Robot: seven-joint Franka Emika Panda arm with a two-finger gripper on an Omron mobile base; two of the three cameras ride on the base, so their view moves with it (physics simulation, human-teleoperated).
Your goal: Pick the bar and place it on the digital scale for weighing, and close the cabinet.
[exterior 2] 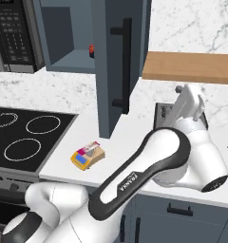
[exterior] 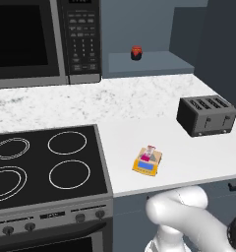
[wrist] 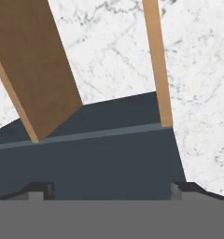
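Observation:
The pink bar point(exterior: 149, 153) point(exterior 2: 91, 150) lies on top of the yellow-orange digital scale point(exterior: 145, 166) point(exterior 2: 82, 160), near the front edge of the white counter. The slate blue-grey cabinet door point(exterior 2: 106, 66) stands swung open, its black bar handle point(exterior 2: 127, 64) facing right. My arm reaches up on the right of the door, and the white hand point(exterior 2: 190, 100) sits below a wooden shelf. In the hand view my gripper point(wrist: 108, 190) is open, its dark fingertips point(wrist: 37, 189) wide apart with nothing between them, facing a slate blue-grey panel.
A small round red-and-black object point(exterior: 136, 52) sits on the open cabinet's shelf. The dark toaster point(exterior: 206, 115) stands at the right of the counter, the black stove point(exterior: 41, 162) at the left, the microwave point(exterior: 41, 39) above it. A wooden shelf point(exterior 2: 187, 66) hangs on the marble wall.

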